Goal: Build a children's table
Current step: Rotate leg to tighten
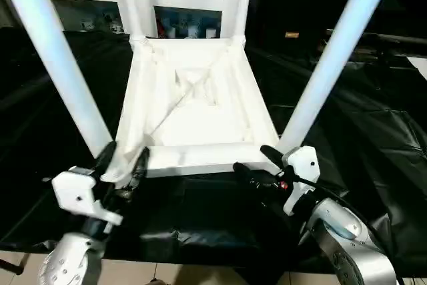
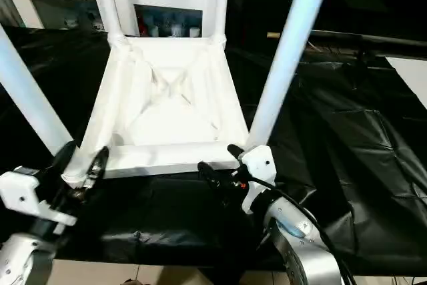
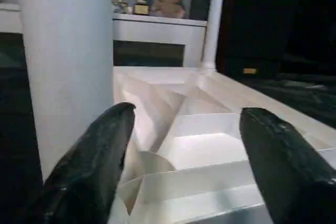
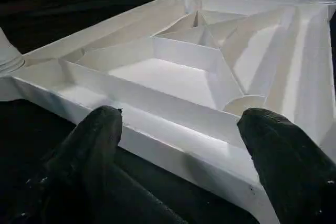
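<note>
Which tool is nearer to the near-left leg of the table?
Left. The left tool is around the base of the near-left leg; the right tool is open by the tabletop near the near-right leg.

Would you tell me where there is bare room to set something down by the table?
Free: black sheet right of the tabletop, and between the left gripper and right gripper. Crowded: the near corners, with legs.

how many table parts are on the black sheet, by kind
white tubular legs: 4, all standing in the corner sockets: near left, near right, far left, far right
white ribbed tabletop, underside up: 1
total: 5
</note>
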### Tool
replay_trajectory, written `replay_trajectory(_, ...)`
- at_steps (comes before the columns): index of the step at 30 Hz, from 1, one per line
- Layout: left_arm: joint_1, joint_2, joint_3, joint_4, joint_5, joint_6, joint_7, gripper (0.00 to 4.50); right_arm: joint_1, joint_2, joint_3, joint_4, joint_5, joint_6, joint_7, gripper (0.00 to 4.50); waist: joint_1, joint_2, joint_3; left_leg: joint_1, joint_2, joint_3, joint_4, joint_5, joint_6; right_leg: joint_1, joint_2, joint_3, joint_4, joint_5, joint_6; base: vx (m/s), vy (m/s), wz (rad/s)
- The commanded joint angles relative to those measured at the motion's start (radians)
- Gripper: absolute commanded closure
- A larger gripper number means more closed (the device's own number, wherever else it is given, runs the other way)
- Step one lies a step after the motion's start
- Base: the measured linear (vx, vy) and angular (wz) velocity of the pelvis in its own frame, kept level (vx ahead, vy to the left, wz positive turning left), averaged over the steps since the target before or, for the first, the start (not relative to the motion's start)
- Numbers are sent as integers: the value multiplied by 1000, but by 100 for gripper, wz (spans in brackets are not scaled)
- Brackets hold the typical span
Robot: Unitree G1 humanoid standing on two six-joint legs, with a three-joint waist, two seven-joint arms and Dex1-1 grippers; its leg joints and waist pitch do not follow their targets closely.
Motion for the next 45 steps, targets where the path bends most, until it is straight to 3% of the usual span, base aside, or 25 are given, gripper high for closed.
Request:
replay_trajectory(1, -6, -30, 43, -14, 42, -43, 84, 57, 7, 0, -17, 7, -13, -12, -15, 56, -6, 11, -35, 19, 45, -32, -94, -446, -45, 15, -21, 22, -80, -319, -68, 0, 0, 0)
replay_trajectory(3, -2, -36, 47, -15, 52, -59, 109, 45, 9, 1, -18, 6, -13, -13, -19, 56, -8, 12, -36, 17, 45, -33, -94, -449, -44, 17, -20, 21, -81, -318, -68, 0, 0, 0)
replay_trajectory(5, 10, -43, 41, -23, 61, -91, 137, 28, 16, 1, -19, 5, -14, -18, -22, 56, -8, 21, -36, 20, 44, -34, -93, -457, -41, 13, -20, 21, -84, -324, -69, 0, 0, 0)
replay_trajectory(11, 46, -68, 13, -64, 64, -179, 125, 6, 25, 0, -20, 3, -15, -21, -29, 56, -6, 21, -34, 21, 47, -33, -94, -469, -41, 13, -19, 20, -84, -318, -76, 0, 0, 0)
replay_trajectory(13, 81, -79, -1, -86, 116, -190, 143, 6, 28, -1, -21, 5, -15, -23, -29, 56, -7, 21, -32, 18, 47, -34, -95, -470, -39, 15, -19, 21, -85, -318, -72, 0, 0, 0)
replay_trajectory(21, -10, -28, 67, 5, 11, -40, 177, 6, 28, 1, -5, 4, -7, -22, -14, 56, -4, 21, -30, 22, 40, -37, -94, -484, -49, 7, -17, 21, -87, -373, -54, 0, 0, 0)
replay_trajectory(29, -123, 37, 77, 92, -17, 82, 156, 6, 2, 21, 9, 33, -8, -27, -13, 56, 1, 25, -39, 20, 41, -33, -92, -411, -43, 15, -18, 21, -71, -234, -97, 0, 0, 0)
replay_trajectory(32, -181, 73, 87, 145, -6, 140, 172, 6, -13, 30, 20, 45, -8, -23, -9, 56, 3, 34, -39, 22, 40, -33, -91, -390, -42, 16, -18, 20, -67, -207, -110, 0, 0, 0)
replay_trajectory(33, -198, 80, 92, 160, 0, 144, 180, 6, -15, 32, 22, 46, -6, -21, -6, 56, 3, 31, -39, 24, 39, -31, -90, -393, -42, 15, -17, 20, -68, -209, -111, 0, 0, 0)
replay_trajectory(36, -230, 91, 106, 181, -2, 156, 200, 6, -17, 33, 30, 44, 3, -11, 10, 56, 4, 34, -43, 22, 41, -32, -89, -360, -40, 24, -20, 19, -63, -159, -130, 0, 0, 0)
replay_trajectory(37, -241, 95, 112, 183, -7, 189, 214, 6, -16, 30, 40, 41, 10, -4, 28, 56, 6, 44, -43, 22, 40, -33, -90, -357, -40, 25, -22, 19, -60, -152, -134, 0, 0, 0)
replay_trajectory(38, -242, 99, 110, 183, -8, 200, 213, 22, -16, 29, 42, 40, 12, -2, 33, 56, 4, 37, -43, 20, 40, -32, -88, -351, -37, 26, -20, 18, -60, -140, -138, 0, 0, 0)
replay_trajectory(45, -254, 104, 110, 182, -40, 278, 220, 85, -8, 12, 74, 33, 32, -20, 106, 56, 6, 46, -43, 23, 42, -33, -89, -373, -34, 27, -23, 17, -63, -190, -152, 0, 0, 0)
